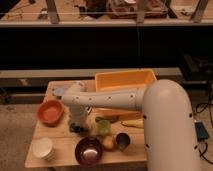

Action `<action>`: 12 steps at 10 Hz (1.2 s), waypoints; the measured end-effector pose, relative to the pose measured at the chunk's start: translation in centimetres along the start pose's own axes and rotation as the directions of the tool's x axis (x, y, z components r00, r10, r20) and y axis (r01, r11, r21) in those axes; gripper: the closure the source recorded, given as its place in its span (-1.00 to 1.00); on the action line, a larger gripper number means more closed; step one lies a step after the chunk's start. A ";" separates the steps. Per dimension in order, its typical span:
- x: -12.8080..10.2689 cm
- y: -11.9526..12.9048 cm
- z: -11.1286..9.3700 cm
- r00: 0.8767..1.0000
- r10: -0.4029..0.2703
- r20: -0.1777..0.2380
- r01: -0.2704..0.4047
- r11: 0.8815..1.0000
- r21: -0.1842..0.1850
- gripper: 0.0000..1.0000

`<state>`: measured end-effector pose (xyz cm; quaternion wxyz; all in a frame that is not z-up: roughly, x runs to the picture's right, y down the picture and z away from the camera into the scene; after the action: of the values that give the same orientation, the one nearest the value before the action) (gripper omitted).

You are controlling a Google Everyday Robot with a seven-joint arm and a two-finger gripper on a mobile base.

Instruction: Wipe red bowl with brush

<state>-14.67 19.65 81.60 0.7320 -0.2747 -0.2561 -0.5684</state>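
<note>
Noting gripper [78, 125] low on the desk [65, 142], left-centre of frame, at the end of the white arm [115, 99] that extends from the right.

Jaws: open or closed, cannot tell; hidden under the wrist housing.

Brush [74, 129]: taken to be the small dark shape right at the gripper's tip, mostly covered. Held or merely touched, cannot tell. Long axis not readable.

Red bowl [50, 111]: upright on the desk, inside bare, near the gripper but apart from it.

Key relation for the next move: red bowl to the left and slightly up-frame of the gripper. Hence, as a judgement, a lift, a short carry leftward, then down into the bowl.

Stage, judged: pick-up of the brush; wiping not yet begun.

Also on the desk:
- maroon bowl [89, 150], lower centre, below the gripper in frame
- white cup stack [43, 148], lower left
- green object [103, 127], just right of the gripper
- orange bin [125, 82], behind the arm

Risk, judged: clipping the green object or the red bowl's rim during the carry.
</note>
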 end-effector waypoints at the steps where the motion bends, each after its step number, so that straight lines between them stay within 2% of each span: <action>1: -0.1 0.0 0.1 1.000 0.002 0.002 -0.002 1.000 0.000 0.03; 4: 0.1 0.3 -0.2 1.000 0.020 -0.002 -0.020 1.000 -0.005 0.59; 5: 0.2 0.4 -0.4 1.000 0.024 -0.007 -0.024 1.000 -0.008 0.70; 7: 0.7 0.8 -1.5 0.999 0.025 -0.043 -0.027 0.999 -0.043 0.73; 9: 1.2 0.9 -3.6 0.997 0.022 -0.080 -0.028 0.997 -0.068 0.73; 12: 2.7 0.3 -7.1 0.989 0.011 -0.150 -0.022 0.997 -0.075 0.73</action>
<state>-13.35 12.97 78.33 0.7428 -0.2612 -0.1763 -0.5908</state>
